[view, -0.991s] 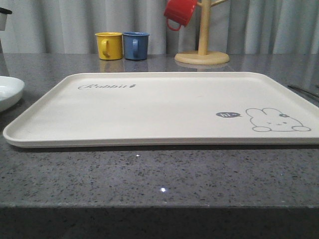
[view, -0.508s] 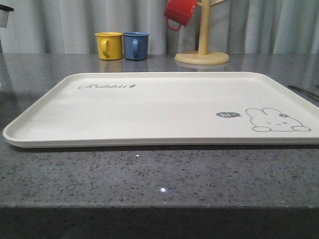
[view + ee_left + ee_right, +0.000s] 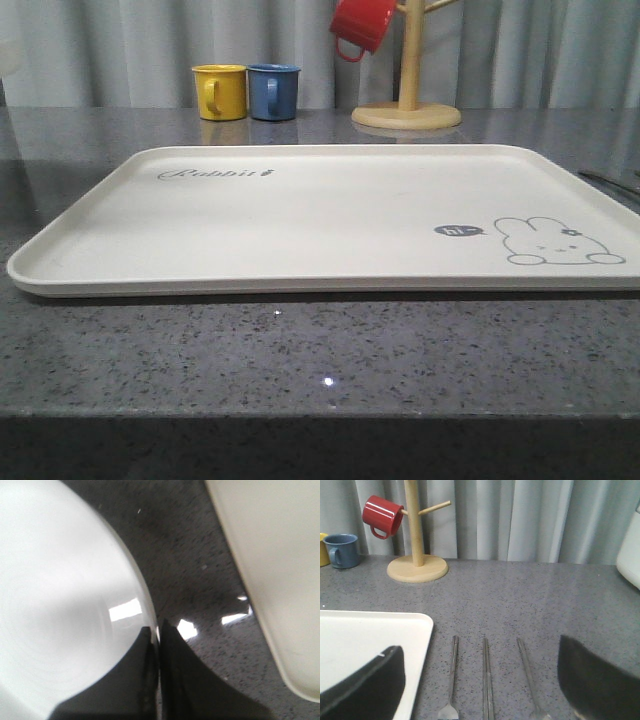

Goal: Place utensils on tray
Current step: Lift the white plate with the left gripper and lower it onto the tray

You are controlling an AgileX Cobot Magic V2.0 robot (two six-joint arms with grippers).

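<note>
The cream tray (image 3: pixel 320 215) with its rabbit drawing lies in the middle of the table. Its corner (image 3: pixel 395 635) also shows in the right wrist view. To the right of the tray lie the silver utensils side by side: a fork (image 3: pixel 452 675), a pair of chopsticks (image 3: pixel 486 680) and a spoon (image 3: pixel 527 672). My right gripper (image 3: pixel 480 672) hangs open above them, one finger over the tray's edge, the other past the spoon. My left gripper (image 3: pixel 158 632) is shut on the rim of a round white plate (image 3: pixel 55 595), left of the tray's edge (image 3: pixel 265 580).
A yellow mug (image 3: pixel 220 91) and a blue mug (image 3: pixel 272 91) stand at the back of the grey stone table (image 3: pixel 320 350). A wooden mug tree (image 3: pixel 406 100) carries a red mug (image 3: pixel 362 24). A white object (image 3: pixel 631 555) sits at the far right.
The white plate that lay at the table's left edge has left the front view, and so has the dark piece of my left gripper at the top left. The tray has not moved.
</note>
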